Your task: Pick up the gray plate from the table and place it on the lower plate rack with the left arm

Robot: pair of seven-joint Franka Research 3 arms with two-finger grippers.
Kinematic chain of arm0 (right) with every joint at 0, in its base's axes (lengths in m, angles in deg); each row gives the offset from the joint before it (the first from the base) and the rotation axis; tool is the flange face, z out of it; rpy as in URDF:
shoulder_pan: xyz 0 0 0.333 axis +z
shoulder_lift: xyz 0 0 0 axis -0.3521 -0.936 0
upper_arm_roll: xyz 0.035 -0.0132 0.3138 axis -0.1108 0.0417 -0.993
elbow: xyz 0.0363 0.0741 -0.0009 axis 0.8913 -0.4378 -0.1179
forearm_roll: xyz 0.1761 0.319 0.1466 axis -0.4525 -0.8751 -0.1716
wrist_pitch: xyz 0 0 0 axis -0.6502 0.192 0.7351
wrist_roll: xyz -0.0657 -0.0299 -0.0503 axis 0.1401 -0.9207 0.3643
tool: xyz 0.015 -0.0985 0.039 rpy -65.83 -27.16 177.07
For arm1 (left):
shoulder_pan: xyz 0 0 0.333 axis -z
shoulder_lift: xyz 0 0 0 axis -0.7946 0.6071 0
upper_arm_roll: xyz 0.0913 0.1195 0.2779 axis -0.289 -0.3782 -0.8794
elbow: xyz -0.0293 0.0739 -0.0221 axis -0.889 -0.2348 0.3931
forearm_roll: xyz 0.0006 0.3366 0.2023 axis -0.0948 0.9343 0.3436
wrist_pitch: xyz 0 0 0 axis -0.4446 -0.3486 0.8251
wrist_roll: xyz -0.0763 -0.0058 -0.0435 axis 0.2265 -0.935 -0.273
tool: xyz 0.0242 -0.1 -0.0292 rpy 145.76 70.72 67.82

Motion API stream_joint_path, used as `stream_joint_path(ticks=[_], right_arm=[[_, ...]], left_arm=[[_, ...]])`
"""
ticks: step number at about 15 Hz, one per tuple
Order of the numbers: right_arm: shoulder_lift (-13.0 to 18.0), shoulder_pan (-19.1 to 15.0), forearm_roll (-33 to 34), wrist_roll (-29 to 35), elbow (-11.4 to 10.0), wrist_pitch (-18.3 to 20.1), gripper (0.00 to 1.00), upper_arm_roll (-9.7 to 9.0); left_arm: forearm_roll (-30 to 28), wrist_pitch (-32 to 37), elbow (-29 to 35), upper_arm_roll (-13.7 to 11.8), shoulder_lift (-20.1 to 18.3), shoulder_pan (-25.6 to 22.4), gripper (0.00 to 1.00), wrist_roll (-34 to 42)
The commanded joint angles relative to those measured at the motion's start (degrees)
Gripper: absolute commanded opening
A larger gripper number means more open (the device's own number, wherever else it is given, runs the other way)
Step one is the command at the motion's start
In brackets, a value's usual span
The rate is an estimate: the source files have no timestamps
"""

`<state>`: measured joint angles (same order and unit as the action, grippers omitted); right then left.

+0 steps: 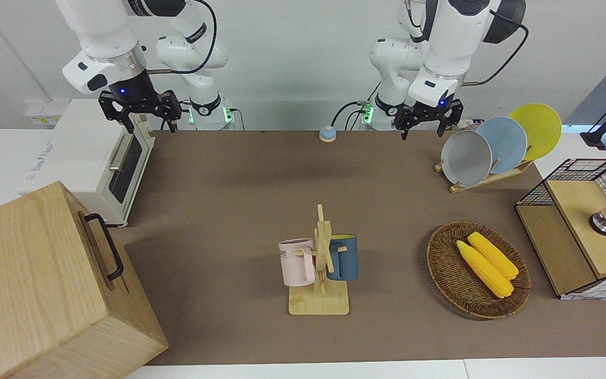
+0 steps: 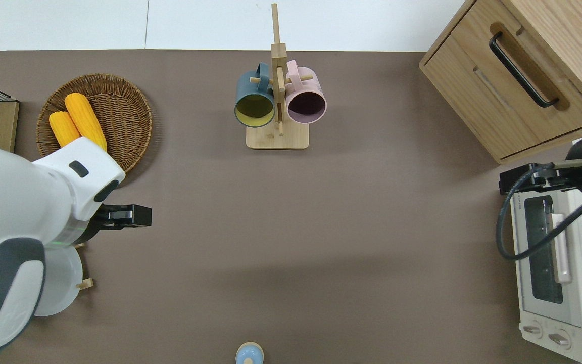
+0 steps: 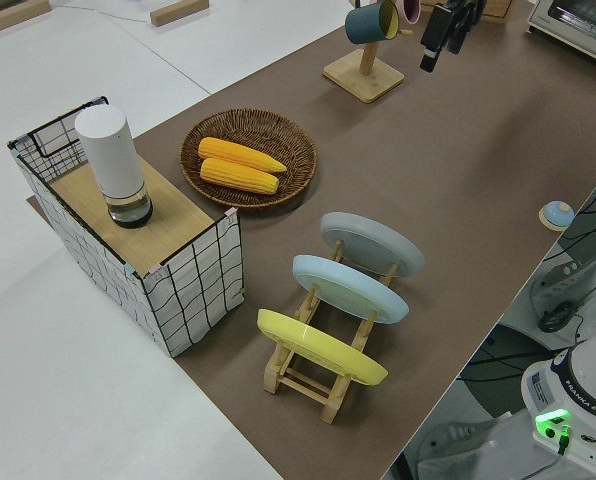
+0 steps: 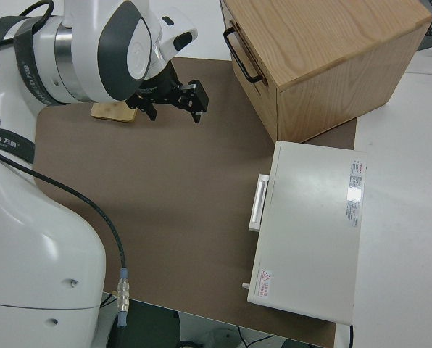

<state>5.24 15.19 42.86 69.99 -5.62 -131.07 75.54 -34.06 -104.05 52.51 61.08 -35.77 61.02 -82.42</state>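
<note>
The gray plate [image 1: 466, 158] leans in the end slot of the lower plate rack [image 1: 484, 180], the slot nearest the table's middle. In the left side view the gray plate [image 3: 371, 243] stands beside a light blue plate [image 3: 350, 288] and a yellow plate [image 3: 318, 345] on the rack [image 3: 303, 378]. My left gripper [image 1: 424, 129] hangs open and empty in the air. From overhead the left gripper [image 2: 129, 216] is over bare mat, between the rack and the basket. Only an edge of the gray plate [image 2: 61, 283] shows there under the arm. The right gripper [image 1: 145, 118] is parked and open.
A wicker basket [image 1: 440, 268] holds two corn cobs. A wooden mug stand [image 1: 321, 263] carries a pink and a blue mug. A wire crate [image 1: 561, 263] sits at the left arm's end; a wooden cabinet [image 1: 45, 284] and toaster oven [image 1: 98, 158] at the right arm's.
</note>
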Motion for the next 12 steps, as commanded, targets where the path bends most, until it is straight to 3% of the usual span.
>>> stream_joint_path(ticks=[1,8,12], right_arm=[[0.0,0.4,-0.2,0.2,0.4,0.1,0.983,0.34],[0.0,0.4,-0.2,0.2,0.4,0.1,0.983,0.34],[0.0,0.4,-0.2,0.2,0.4,0.1,0.983,0.34]], left_arm=[[-3.0,-1.8,-1.8,-2.0,0.8,-0.6,1.00,7.6],[1.2,-1.3,-2.7,-2.1,1.1,-0.7,1.00,2.5],[0.7,-0.5,-2.6,-1.2,1.0,-4.5,1.00,3.4]])
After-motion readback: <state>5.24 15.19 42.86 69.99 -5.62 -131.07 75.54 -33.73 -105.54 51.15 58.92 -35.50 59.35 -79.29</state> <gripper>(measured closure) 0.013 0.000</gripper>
